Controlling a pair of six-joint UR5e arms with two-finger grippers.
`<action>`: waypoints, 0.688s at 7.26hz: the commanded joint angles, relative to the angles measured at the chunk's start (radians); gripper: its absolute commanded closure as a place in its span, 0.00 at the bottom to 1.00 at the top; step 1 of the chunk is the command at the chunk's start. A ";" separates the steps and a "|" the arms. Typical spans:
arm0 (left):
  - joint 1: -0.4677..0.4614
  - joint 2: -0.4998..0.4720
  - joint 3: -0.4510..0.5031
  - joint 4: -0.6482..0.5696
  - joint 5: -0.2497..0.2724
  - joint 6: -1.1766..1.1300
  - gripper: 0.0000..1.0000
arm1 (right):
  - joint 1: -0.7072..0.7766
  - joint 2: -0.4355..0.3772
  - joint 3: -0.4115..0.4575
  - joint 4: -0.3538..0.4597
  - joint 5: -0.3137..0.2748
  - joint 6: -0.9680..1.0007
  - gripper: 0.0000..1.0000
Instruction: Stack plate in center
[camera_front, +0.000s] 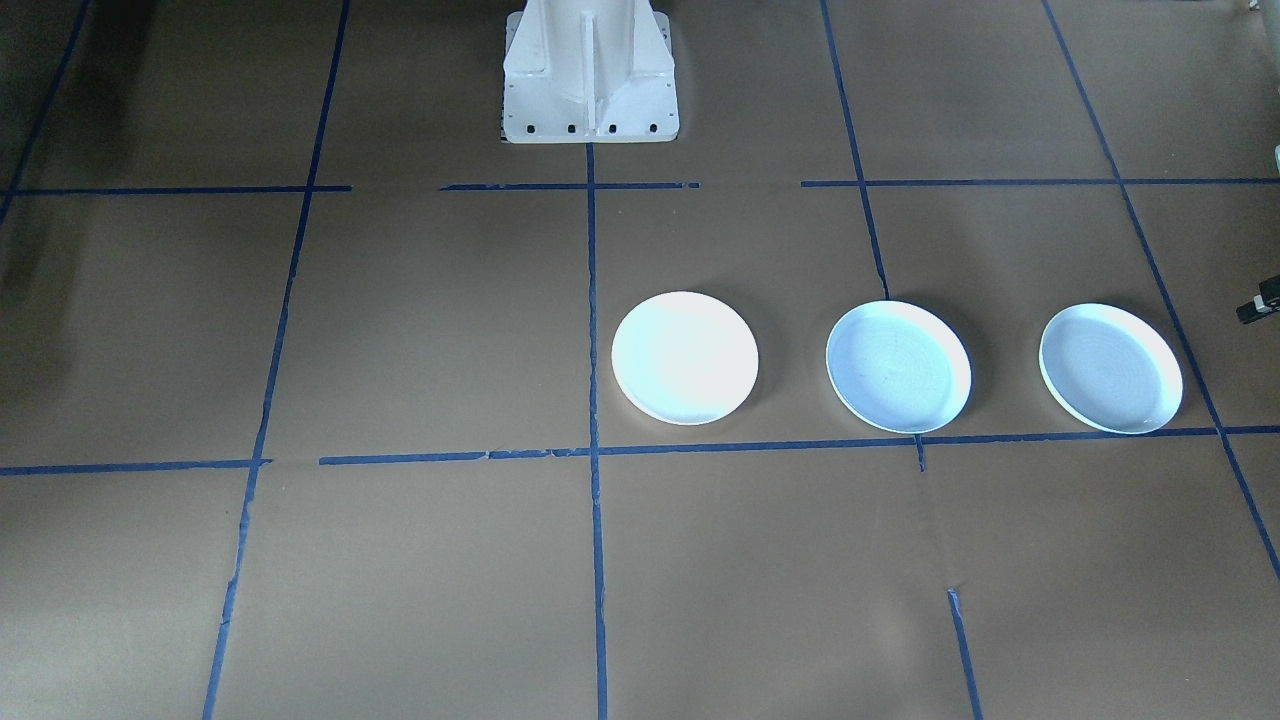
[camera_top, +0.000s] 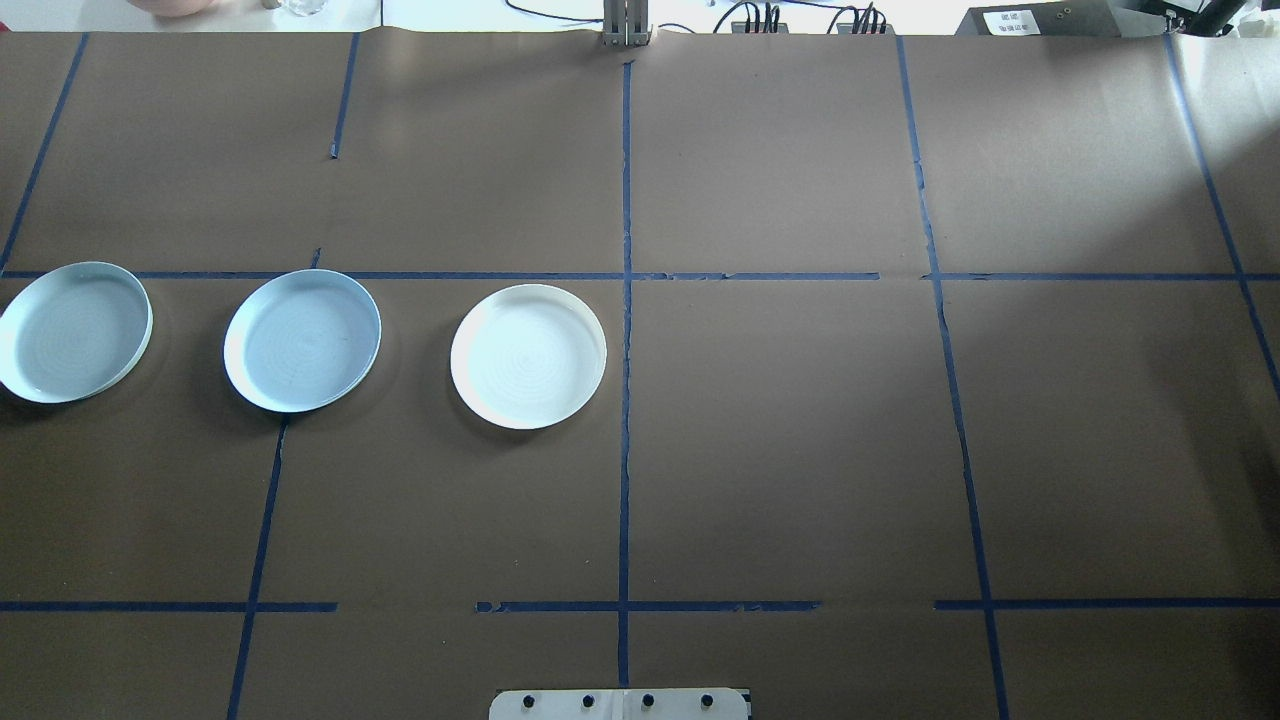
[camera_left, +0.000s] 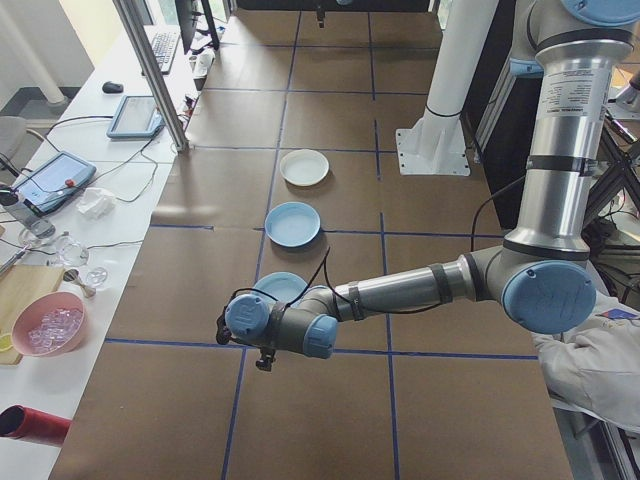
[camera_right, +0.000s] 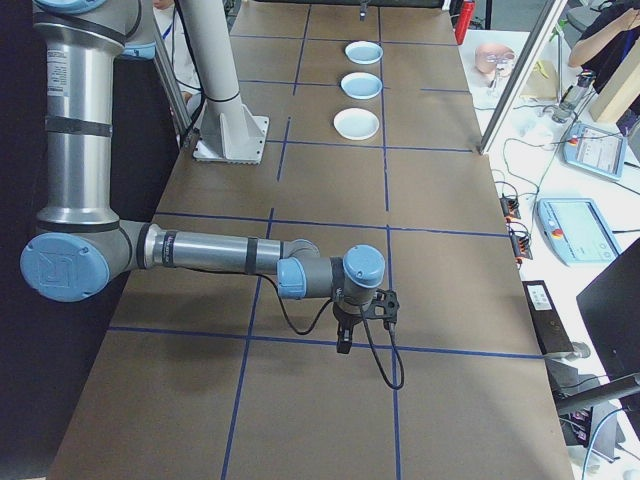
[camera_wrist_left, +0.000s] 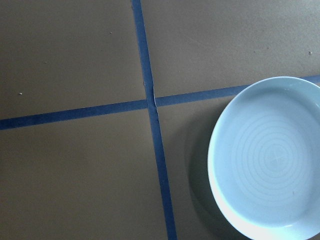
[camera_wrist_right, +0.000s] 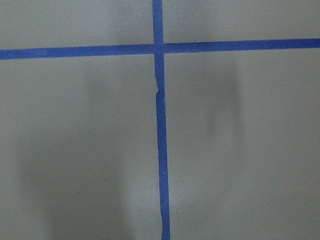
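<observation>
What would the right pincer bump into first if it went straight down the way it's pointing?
Probably just the brown table. The right pincer points downward, and its wrist camera shows only bare paper and blue tape below. No plate lies under it; how high it hangs is unclear.

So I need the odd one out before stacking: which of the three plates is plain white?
The plate nearest the table's middle line. The middle plate and the end plate are pale bluish.
</observation>
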 joint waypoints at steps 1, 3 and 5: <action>0.034 -0.019 0.023 -0.020 -0.017 -0.064 0.00 | 0.000 0.000 0.000 -0.001 0.000 0.000 0.00; 0.100 -0.086 0.089 -0.039 -0.016 -0.067 0.00 | 0.000 0.000 0.000 0.000 0.000 0.000 0.00; 0.117 -0.103 0.142 -0.071 -0.010 -0.153 0.00 | 0.000 0.000 0.000 0.000 0.000 0.000 0.00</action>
